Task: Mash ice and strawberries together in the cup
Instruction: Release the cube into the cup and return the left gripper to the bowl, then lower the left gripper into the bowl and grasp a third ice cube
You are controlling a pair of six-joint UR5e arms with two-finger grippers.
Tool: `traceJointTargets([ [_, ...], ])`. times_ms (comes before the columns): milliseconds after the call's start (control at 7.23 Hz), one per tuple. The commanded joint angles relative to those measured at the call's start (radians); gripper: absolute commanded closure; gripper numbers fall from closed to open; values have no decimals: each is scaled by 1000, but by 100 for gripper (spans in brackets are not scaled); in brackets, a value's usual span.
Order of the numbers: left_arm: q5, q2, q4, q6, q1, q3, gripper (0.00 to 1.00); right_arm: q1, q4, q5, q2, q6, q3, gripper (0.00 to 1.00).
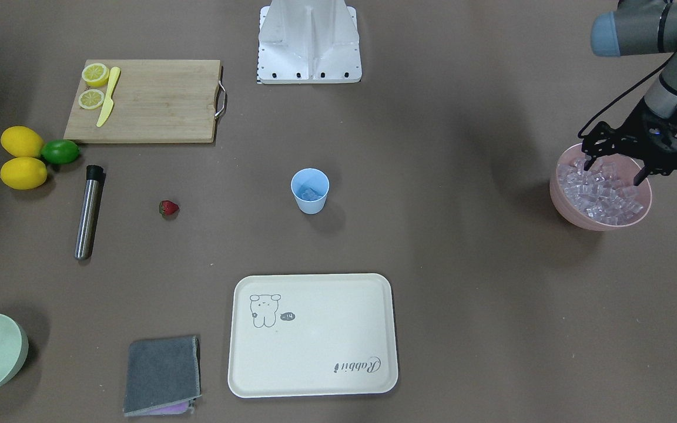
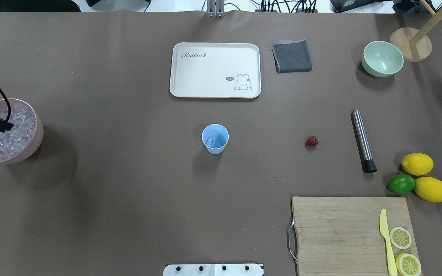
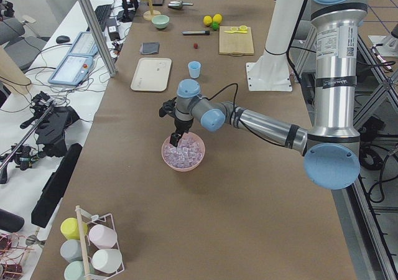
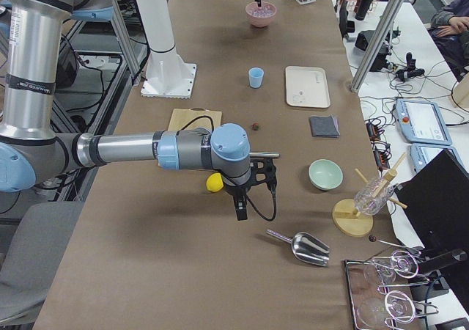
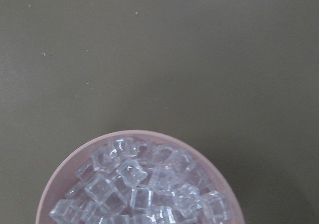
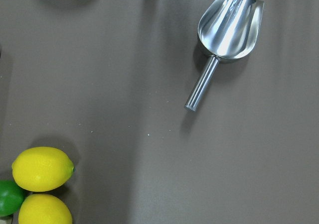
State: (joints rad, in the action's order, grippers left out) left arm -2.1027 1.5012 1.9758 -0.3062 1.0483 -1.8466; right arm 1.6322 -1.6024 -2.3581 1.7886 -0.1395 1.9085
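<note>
Many clear, glossy ice cubes fill the pink bowl.

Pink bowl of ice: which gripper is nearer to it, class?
Left. The left gripper hangs over the pink bowl, fingertips above the ice; the right gripper is at the table's far end, near a lemon.

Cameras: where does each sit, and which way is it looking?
Front: across the table, facing the robot's base; left hand open over the pink bowl.
Overhead: behind the robot, looking down; left hand at the edge.
Left side: table's end; left arm near.
Right side: opposite end; right arm near.
Left wrist: down onto ice; no hand shown.
Right wrist: down onto scoop, lemons; no hand shown.
Shared: front and overhead both show cup, strawberry.
</note>
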Motion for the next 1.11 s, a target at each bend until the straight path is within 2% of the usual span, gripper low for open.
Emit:
traceJointTargets([
  [0, -54, -83, 108, -45, 1, 9, 0, 0, -1, -1, 0, 0, 1, 0],
  [277, -48, -174, 262, -42, -8, 39, 0, 0, 1, -1, 0, -2, 0, 0],
  [692, -45, -142, 275, -42, -31, 67, 3, 0, 1, -1, -2, 0, 0, 0],
  [968, -45, -115, 272, -41, -40, 72, 16, 0, 1, -1, -2, 0, 0, 0],
])
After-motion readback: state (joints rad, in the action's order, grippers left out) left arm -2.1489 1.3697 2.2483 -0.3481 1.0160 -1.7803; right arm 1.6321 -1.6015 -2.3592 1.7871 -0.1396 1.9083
